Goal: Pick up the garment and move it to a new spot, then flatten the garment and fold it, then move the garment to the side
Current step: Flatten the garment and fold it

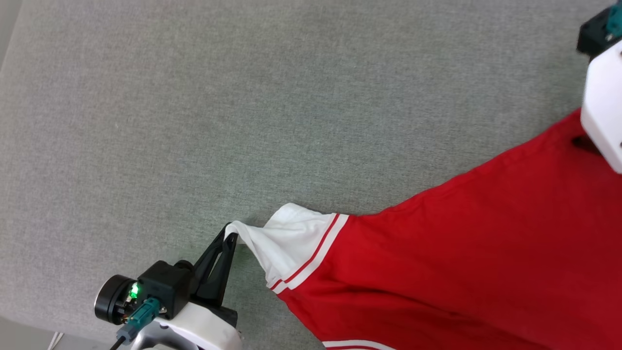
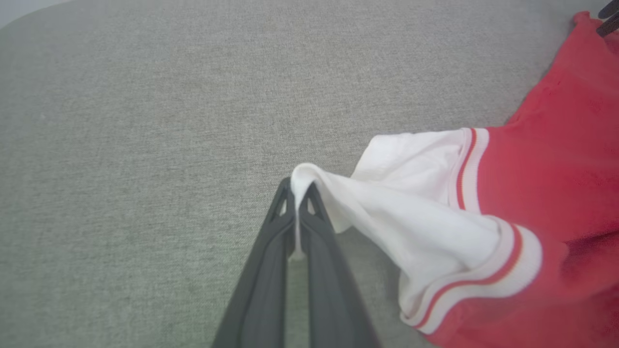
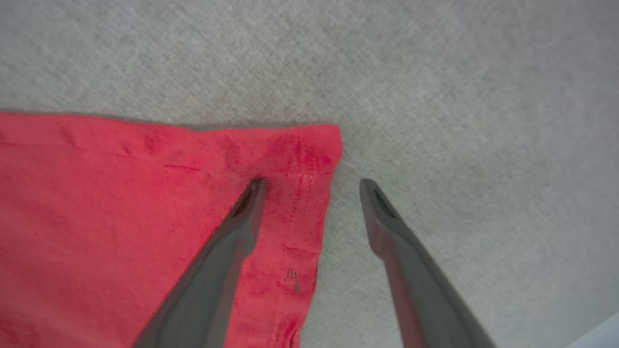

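The garment (image 1: 461, 253) is a red shirt with a white sleeve (image 1: 286, 238) and red-and-white striped trim, spread over the lower right of the grey surface. My left gripper (image 1: 231, 237) is shut on the tip of that white sleeve (image 2: 387, 203), pulling it out to the left; the pinch shows in the left wrist view at my left gripper (image 2: 299, 186). My right gripper (image 3: 312, 182) stands open over the red hem corner (image 3: 309, 154), one finger above the cloth, the other above the bare surface. The white right forearm (image 1: 602, 112) sits at the far right edge.
The grey fabric surface (image 1: 243, 97) stretches wide to the left and back of the garment. Its front-left edge (image 1: 29, 325) runs close behind my left wrist, with pale floor beyond.
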`<state>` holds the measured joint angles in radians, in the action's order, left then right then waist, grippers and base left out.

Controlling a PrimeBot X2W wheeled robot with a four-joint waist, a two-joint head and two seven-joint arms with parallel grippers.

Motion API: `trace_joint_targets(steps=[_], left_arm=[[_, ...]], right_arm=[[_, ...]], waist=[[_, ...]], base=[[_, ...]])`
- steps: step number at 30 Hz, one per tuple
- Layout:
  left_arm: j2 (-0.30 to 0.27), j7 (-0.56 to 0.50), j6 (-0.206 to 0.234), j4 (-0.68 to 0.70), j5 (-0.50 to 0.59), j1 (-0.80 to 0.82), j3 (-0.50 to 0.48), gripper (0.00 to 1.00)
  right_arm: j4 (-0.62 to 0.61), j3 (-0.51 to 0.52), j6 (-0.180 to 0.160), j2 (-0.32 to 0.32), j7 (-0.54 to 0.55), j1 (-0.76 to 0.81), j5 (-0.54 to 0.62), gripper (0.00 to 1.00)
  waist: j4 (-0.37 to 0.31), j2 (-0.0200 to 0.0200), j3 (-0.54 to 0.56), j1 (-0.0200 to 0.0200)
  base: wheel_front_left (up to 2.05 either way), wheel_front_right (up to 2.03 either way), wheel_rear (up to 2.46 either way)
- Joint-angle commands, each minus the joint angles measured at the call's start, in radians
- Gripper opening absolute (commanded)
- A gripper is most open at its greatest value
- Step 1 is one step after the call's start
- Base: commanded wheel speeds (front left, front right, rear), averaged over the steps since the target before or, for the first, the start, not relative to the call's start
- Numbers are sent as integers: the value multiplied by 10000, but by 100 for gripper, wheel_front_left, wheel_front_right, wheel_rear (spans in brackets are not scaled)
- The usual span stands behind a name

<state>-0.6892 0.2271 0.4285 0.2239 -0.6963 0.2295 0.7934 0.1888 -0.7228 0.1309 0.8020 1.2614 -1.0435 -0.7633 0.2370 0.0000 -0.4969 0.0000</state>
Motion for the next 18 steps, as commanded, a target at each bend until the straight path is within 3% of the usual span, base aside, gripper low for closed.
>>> trace_joint_targets(steps=[1, 6, 7, 8, 9, 18], left_arm=[[46, 58, -40, -50, 88, 133, -17, 0], [217, 102, -145, -219, 83, 275, -5, 0], [224, 108, -165, -255, 75, 267, -7, 0], [226, 117, -181, -294, 64, 267, -16, 0], [216, 129, -188, -325, 46, 254, -35, 0], [-121, 148, -334, -411, 96, 505, -211, 0]], right_arm=[[141, -214, -3, -45, -36, -84, -66, 100], [666, -1023, -3, -44, -460, 267, -482, 100], [728, -1162, -3, -24, -563, 292, -520, 48], [748, -1299, -3, -1, -685, 277, -545, 13], [776, -1417, -3, 2, -779, 243, -589, 0], [927, -1508, -4, -95, -3325, -582, -1231, 0]], waist=[[182, 0, -204, 0], [245, 0, -298, 0], [230, 0, -286, 0], [202, 0, -259, 0], [152, 0, -213, 0], [-466, 0, 1072, 0]], base=[[0, 0, 0], [0, 0, 0], [0, 0, 0], [0, 0, 0], [0, 0, 0], [0, 0, 0]])
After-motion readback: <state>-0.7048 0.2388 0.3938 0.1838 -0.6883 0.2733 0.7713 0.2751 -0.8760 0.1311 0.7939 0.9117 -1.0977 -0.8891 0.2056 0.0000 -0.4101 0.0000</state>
